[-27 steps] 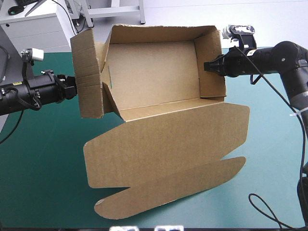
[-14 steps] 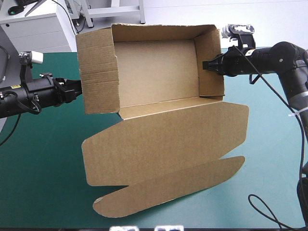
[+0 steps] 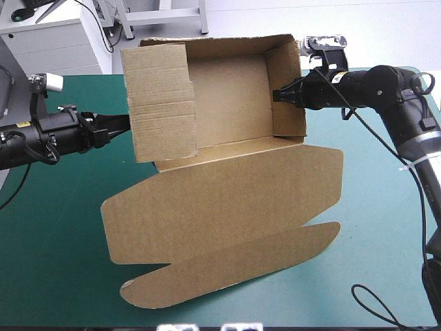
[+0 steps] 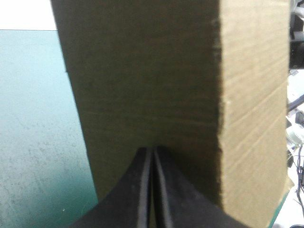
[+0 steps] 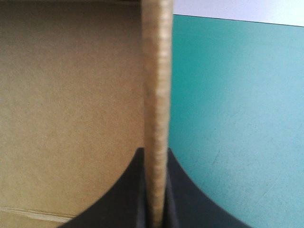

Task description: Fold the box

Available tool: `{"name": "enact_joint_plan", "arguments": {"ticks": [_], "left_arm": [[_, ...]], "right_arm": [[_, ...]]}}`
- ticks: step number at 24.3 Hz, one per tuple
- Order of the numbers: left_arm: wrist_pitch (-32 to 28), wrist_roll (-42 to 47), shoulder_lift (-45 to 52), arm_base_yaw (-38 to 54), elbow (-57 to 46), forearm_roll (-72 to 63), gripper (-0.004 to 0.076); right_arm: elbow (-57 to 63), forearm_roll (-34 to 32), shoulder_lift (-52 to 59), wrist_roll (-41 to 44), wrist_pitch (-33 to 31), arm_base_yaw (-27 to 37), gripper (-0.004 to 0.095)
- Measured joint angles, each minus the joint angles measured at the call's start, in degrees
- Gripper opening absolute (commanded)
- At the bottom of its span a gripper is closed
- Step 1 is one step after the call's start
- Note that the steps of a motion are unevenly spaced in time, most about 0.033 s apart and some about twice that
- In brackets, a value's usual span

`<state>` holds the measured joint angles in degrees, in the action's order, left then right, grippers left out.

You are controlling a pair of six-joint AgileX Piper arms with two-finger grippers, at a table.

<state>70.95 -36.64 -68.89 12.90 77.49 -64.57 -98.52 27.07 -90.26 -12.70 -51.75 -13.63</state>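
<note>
The right gripper [image 3: 277, 96] is clamped on the box's [image 3: 227, 103] right wall [image 3: 288, 89]; the closed left gripper [image 3: 126, 123] is pressed against the left flap [image 3: 162, 103], swung further inward than before. The box is held at the tabletop's [image 3: 62, 227] far edge; tucking is judged near.

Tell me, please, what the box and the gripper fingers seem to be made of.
The box: brown cardboard, matt, probably corrugated. The wall's cut edge looks thick and fibrous, and faint parallel lines run across the flap. The fingers: black, matt and smooth, perhaps rubber or plastic; the look leaves that open.
</note>
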Motion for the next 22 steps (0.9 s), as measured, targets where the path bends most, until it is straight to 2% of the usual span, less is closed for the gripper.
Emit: {"name": "enact_joint_plan", "arguments": {"ticks": [8, 18, 20, 22], "left_arm": [[0.03, 0.0, 0.0, -2.93, 0.0, 0.61, 0.0211], [0.03, -0.05, 0.02, -4.02, 0.0, 3.81, 0.0258], [0.07, 0.01, 0.07, -4.02, 0.0, 6.73, 0.0297], [0.14, 2.46, 0.07, -4.02, 0.0, 11.81, 0.0361]], "right_arm": [[0.05, -3.07, -2.4, 2.05, 1.54, -3.1, -0.0011], [0.05, -3.78, -3.41, 2.84, 2.2, -3.64, 0.0003], [0.05, -5.78, -3.41, 4.32, 2.91, -4.94, 0.0003], [0.05, -10.47, -3.41, 7.31, 3.65, -8.08, 0.0003]]}}
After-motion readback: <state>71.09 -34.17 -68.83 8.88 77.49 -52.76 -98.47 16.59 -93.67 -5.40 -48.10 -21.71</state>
